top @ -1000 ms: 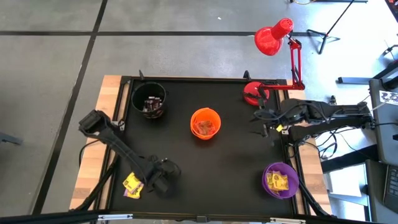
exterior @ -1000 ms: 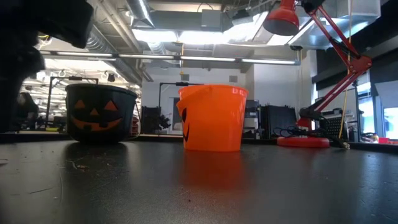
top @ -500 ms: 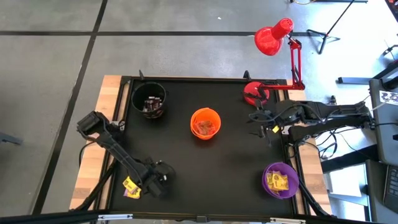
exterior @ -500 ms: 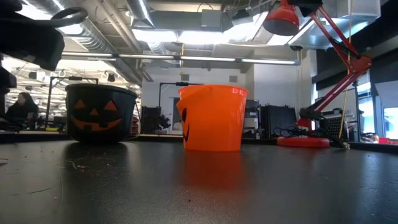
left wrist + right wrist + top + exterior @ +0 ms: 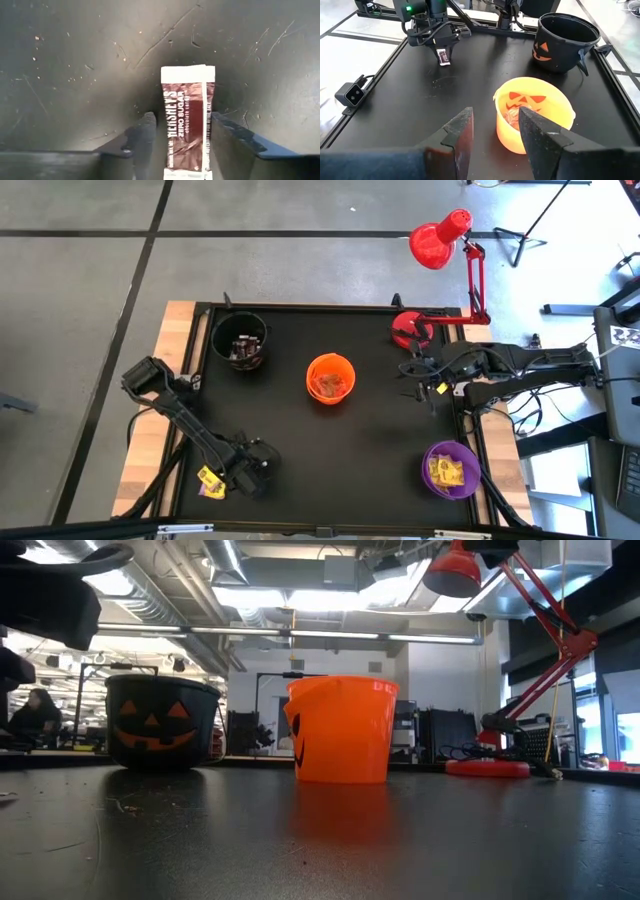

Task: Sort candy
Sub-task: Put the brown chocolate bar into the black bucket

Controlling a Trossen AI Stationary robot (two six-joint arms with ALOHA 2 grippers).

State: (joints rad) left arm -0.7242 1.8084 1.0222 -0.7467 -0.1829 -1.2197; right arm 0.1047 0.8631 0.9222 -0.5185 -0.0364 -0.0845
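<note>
Counting three cups: black cup [image 5: 240, 340], orange cup [image 5: 330, 378], purple cup [image 5: 450, 469]. Left gripper [image 5: 180, 137] hangs near the table's front left corner, fingers spread either side of one brown, white-ended candy [image 5: 185, 122]; contact cannot be told. Right gripper [image 5: 495, 132] waits at the right edge, parted, empty

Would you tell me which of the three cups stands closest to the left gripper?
The black cup, at the table's far left corner. The orange cup stands mid-table, and the purple cup sits near the right edge, both farther from the left gripper.
</note>
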